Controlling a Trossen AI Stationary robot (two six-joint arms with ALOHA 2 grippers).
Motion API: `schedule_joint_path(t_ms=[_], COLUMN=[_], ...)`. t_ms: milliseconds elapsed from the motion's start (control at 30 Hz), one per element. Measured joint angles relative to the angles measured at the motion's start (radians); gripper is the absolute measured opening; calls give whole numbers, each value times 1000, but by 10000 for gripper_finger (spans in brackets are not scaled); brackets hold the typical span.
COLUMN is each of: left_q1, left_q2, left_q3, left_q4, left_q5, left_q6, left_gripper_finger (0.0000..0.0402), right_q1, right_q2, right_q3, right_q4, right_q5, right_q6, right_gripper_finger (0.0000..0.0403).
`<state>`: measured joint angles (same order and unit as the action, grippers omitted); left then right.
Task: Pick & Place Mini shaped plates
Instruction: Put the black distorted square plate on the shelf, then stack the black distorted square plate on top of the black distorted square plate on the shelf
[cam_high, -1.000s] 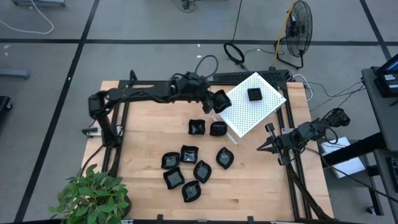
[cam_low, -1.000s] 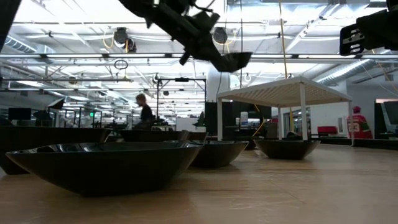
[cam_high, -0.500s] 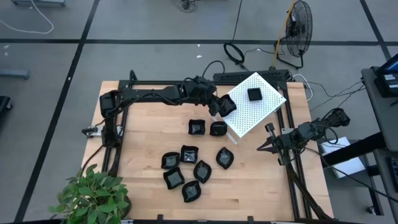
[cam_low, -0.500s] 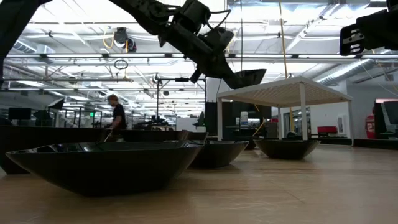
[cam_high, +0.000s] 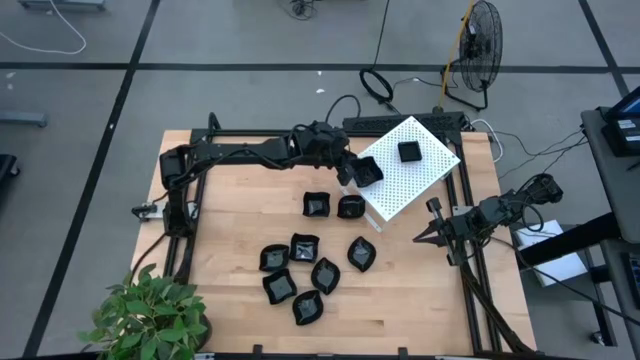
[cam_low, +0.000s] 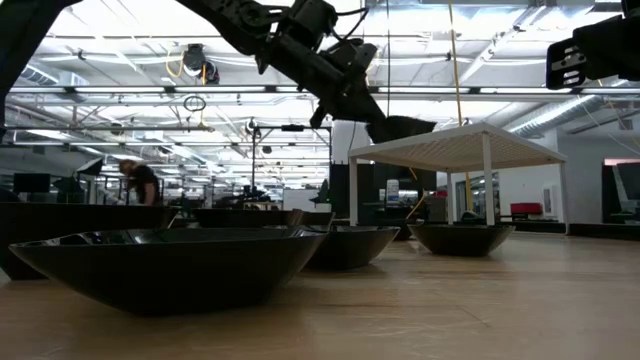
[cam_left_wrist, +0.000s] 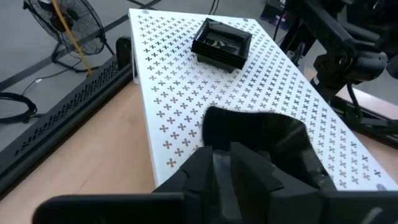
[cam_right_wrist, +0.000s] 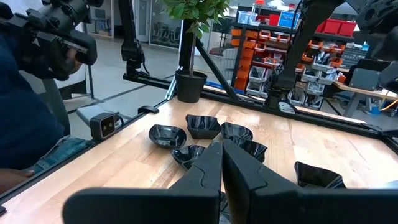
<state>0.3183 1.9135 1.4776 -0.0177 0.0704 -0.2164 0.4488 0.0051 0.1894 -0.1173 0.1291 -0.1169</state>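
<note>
1. Your left gripper (cam_high: 352, 172) reaches across the upper middle of the high view, at the near edge of the white perforated box (cam_high: 425, 172), and its fingers are starting to let go of a small black plate (cam_high: 368, 171) over that edge.
2. In the left wrist view this plate (cam_left_wrist: 261, 140) sits just ahead of the fingers, above the white box (cam_left_wrist: 186, 74), with a second black dish (cam_left_wrist: 222, 42) resting farther along on the box top.
3. The low view shows the same plate (cam_low: 403, 127) raised in the upper centre, level with the box's top.
4. Eight more black plates (cam_high: 305, 270) lie on the wooden counter (cam_high: 230, 230) in the centre and lower centre of the high view, two of them just beside the box.
5. Your right gripper (cam_high: 420, 236) waits at the right edge of the counter, fingers pressed together and holding nothing.
6. A potted plant (cam_high: 150, 315) fills the lower left corner.
</note>
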Motion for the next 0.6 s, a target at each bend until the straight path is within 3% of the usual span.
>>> schedule_joint_path(t_ms=[400,600], left_q1=[0,-3], left_q2=[-63,-182], left_q3=[0,0], left_q4=[11,-194], left_q5=[-23,-39], left_q6=[102,144], left_gripper_finger=[72,72], right_q1=[0,0], right_q2=[0,0], right_q3=[0,0], right_q4=[0,0], right_q5=[0,0], right_q6=[0,0], right_gripper_finger=[0,0])
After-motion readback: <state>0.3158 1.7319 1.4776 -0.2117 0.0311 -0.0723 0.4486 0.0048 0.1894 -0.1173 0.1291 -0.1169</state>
